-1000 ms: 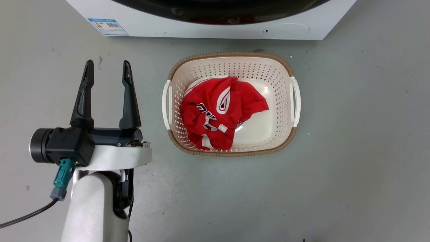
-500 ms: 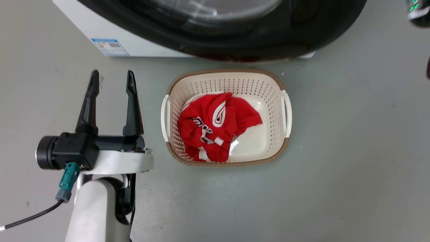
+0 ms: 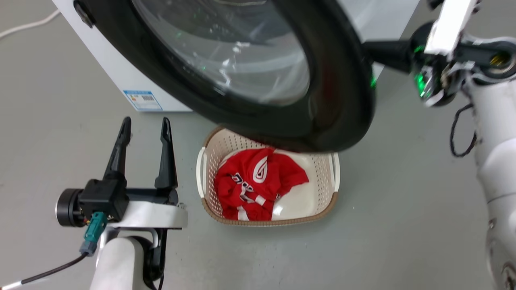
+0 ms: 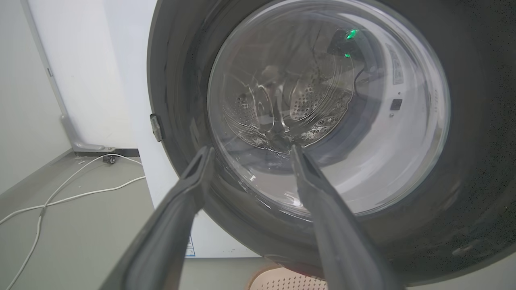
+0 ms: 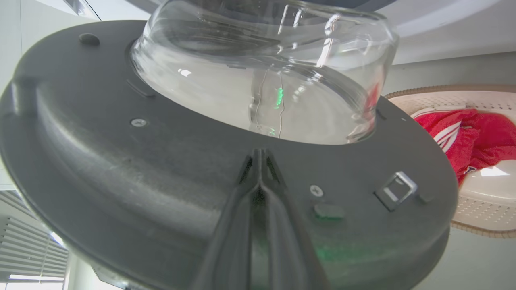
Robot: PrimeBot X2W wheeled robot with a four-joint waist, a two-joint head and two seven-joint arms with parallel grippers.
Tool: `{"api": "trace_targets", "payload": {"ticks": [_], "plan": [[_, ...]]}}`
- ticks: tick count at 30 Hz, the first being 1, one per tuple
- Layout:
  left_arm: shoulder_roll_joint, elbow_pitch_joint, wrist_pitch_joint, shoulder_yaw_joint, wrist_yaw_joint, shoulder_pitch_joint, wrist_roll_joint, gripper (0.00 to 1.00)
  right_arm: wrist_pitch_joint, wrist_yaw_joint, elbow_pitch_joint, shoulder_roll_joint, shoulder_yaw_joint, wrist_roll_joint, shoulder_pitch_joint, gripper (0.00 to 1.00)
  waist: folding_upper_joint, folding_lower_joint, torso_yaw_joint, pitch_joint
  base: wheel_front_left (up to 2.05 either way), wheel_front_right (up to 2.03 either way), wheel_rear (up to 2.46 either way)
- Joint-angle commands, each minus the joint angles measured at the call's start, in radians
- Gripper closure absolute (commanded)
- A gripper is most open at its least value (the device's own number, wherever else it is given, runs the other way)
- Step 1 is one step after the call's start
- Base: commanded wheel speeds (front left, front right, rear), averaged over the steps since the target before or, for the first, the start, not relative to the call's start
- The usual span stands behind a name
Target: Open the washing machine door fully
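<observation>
The washing machine door (image 3: 334,104), round and glossy black with a clear glass bowl (image 3: 225,52), stands swung partly out from the white washing machine (image 3: 117,76), its lower rim over the basket. My right gripper (image 5: 258,155) is shut, fingertips together against the door's grey inner face (image 5: 121,161) just below the bulging glass bowl (image 5: 262,80). In the head view the right wrist (image 3: 439,60) sits beyond the door's right edge. My left gripper (image 3: 145,123) hangs open over the floor, apart from the door; between its fingers (image 4: 252,150) the door's outer face (image 4: 475,161) shows.
A beige perforated basket (image 3: 258,222) with a red garment (image 3: 258,181) sits on the grey floor under the door's lower rim. A blue sticker (image 3: 142,100) marks the machine's lower front. A white cable (image 4: 60,193) trails on the floor to the machine's left.
The head camera has tilted up. The door has swung out from the machine front and over the basket. My right arm has come into view behind the door's edge. The left gripper stays open.
</observation>
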Motion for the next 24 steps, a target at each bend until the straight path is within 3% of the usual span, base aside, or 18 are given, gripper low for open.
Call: {"api": "trace_targets", "payload": {"ticks": [1, 14, 20, 24], "plan": [[-0.001, 0.004, -0.003, -0.002, -0.007, 0.02, -0.002, 0.0, 0.023, 0.002, -0.02, 0.018, 0.01, 0.009, 0.04, 1.0, 0.0, 0.0, -0.001, -0.032, 0.0, 0.0, 0.0], [-0.001, 0.019, -0.003, -0.019, -0.002, 0.099, -0.015, 0.0, 0.158, 0.002, -0.224, 0.096, 0.078, 0.072, 0.268, 1.0, 0.0, 0.0, 0.018, -0.112, 0.0, 0.0, 0.0], [-0.001, 0.03, -0.003, -0.033, -0.011, 0.106, -0.024, 0.0, 0.172, 0.002, -0.298, 0.107, 0.129, 0.13, 0.334, 1.0, 0.0, 0.0, 0.027, -0.12, 0.0, 0.0, 0.0], [-0.001, 0.034, -0.003, -0.033, -0.015, 0.106, -0.021, 0.0, 0.142, 0.002, -0.352, 0.109, 0.217, 0.209, 0.372, 1.0, 0.0, 0.0, 0.029, -0.125, 0.0, 0.0, 0.0]]}}
